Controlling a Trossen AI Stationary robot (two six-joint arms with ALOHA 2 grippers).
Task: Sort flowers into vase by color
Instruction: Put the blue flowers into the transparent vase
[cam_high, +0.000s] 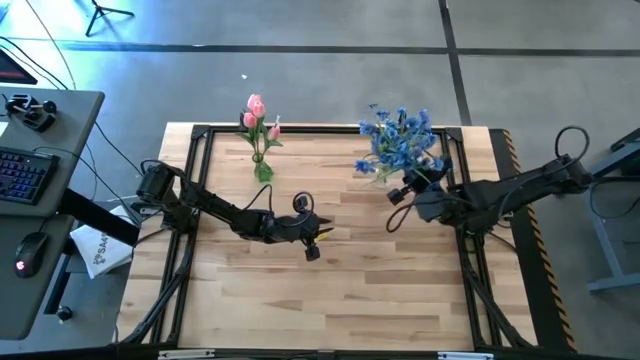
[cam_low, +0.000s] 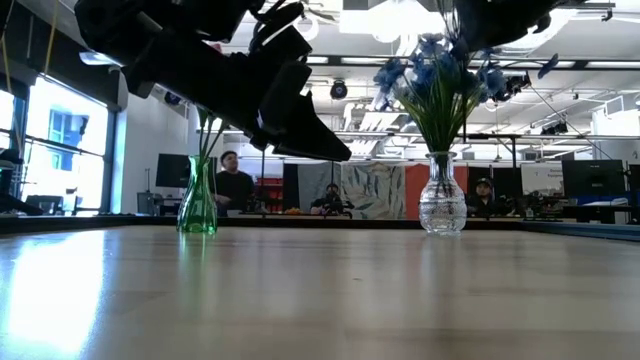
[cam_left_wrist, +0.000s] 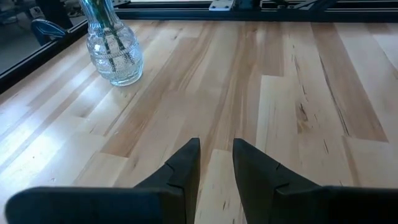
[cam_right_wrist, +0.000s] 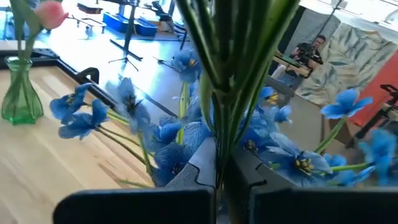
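The table (cam_high: 340, 290) carries two vases near its far edge: a green vase (cam_high: 263, 170) holding the pink flowers (cam_high: 256, 112), and, well apart from it, a clear vase (cam_low: 441, 206) holding the blue flowers (cam_high: 400, 140). No loose stems show on the bare wood in any view.

Left arm: the left gripper (cam_high: 312, 243) hangs above the middle of the table, nearer than the green vase. In the left wrist view its fingers (cam_left_wrist: 186, 165) stand a little apart with nothing between them; only bare planks and the clear vase lie ahead.

Right arm: the right gripper (cam_high: 412, 192) sits at the blue bunch, just on the near side of the clear vase. In the right wrist view its fingers (cam_right_wrist: 199, 171) are closed together around a bundle of green stems (cam_right_wrist: 233, 68), with blue blossoms on every side.

Step in hand, as judged: insertion of the blue stems into the clear vase, late in the task, both colours being already grouped.

Next move, as judged:
1. Confirm that the stem ends are seated inside the vase neck; this shows in the left wrist view.
2. Part the right fingers gently.
3. Withdraw upward without dragging blossoms or tipping the vase
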